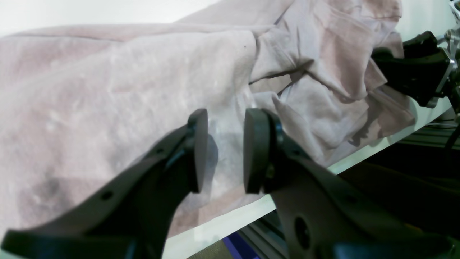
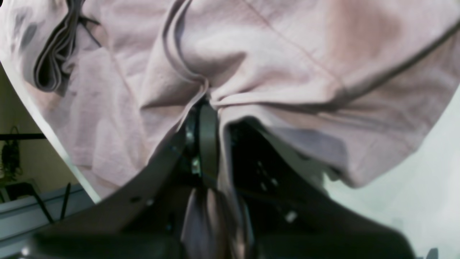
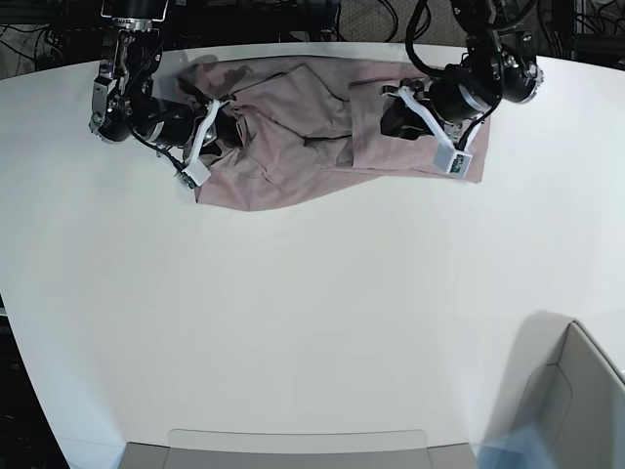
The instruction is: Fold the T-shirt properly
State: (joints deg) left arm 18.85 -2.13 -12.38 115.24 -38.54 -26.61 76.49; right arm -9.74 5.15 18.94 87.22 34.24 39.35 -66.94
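The dusty-pink T-shirt (image 3: 303, 117) lies crumpled along the far edge of the white table (image 3: 312, 322). My left gripper (image 1: 225, 151) is open and empty. Its two pads hover well above the shirt (image 1: 125, 90) near the table edge. In the base view it (image 3: 391, 115) is over the shirt's right part. My right gripper (image 2: 210, 104) is shut on a bunched fold of the shirt (image 2: 287, 54), with fabric draped over its fingers. In the base view it (image 3: 232, 125) is at the shirt's left part. It also shows in the left wrist view (image 1: 413, 72).
The table edge (image 1: 222, 223) runs close behind the shirt, with frame rails and cables beyond it. A grey bin (image 3: 576, 391) stands at the front right, and a grey tray edge (image 3: 293, 449) lies along the front.
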